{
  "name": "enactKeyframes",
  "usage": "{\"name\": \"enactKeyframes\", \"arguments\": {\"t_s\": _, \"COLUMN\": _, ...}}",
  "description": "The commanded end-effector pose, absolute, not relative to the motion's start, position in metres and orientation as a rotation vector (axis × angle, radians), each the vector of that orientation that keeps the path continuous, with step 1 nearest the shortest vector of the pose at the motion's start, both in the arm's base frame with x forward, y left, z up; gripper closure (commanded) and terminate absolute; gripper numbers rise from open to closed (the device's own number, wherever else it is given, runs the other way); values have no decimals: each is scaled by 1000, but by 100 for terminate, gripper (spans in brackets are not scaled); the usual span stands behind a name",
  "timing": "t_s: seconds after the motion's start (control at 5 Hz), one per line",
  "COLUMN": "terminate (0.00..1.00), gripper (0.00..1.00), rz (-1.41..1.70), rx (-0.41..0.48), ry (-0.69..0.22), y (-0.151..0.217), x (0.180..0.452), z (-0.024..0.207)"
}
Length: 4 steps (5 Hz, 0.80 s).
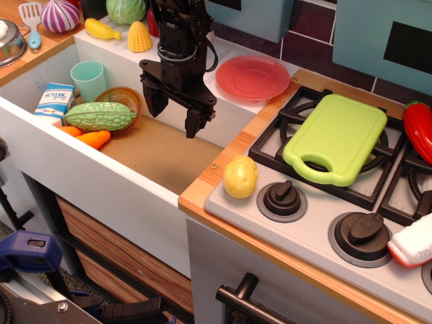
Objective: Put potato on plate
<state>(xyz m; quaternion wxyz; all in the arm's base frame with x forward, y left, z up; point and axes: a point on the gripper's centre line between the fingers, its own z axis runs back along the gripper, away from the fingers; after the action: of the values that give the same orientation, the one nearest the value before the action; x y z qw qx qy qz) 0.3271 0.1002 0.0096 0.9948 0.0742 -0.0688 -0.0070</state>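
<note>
The pale yellow potato sits on the front left corner of the toy stove, at the wooden counter edge. The red-pink plate lies flat on the white ledge behind the sink, empty. My black gripper hangs open and empty over the sink, its two fingers pointing down. It is left of and above the potato, and left of and in front of the plate.
The sink holds a green bumpy gourd, an orange bowl, a carrot, a milk carton and a mint cup. A green cutting board lies on the burners. Corn and squash sit behind.
</note>
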Motion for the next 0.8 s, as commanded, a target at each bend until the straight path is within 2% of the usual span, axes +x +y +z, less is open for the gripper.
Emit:
{"name": "enactKeyframes", "arguments": {"t_s": 0.0, "terminate": 0, "gripper": 0, "rz": -14, "rx": 149, "ry": -138, "y": 100, "x": 327, "z": 10}}
{"name": "enactKeyframes", "arguments": {"t_s": 0.2, "terminate": 0, "gripper": 0, "rz": -31, "rx": 203, "ry": -121, "y": 91, "x": 325, "z": 57}}
{"name": "enactKeyframes", "arguments": {"t_s": 0.4, "terminate": 0, "gripper": 0, "rz": -6, "rx": 248, "ry": -117, "y": 67, "x": 317, "z": 93}}
{"name": "enactKeyframes", "arguments": {"t_s": 0.6, "terminate": 0, "gripper": 0, "rz": 5, "rx": 205, "ry": -106, "y": 41, "x": 301, "z": 102}}
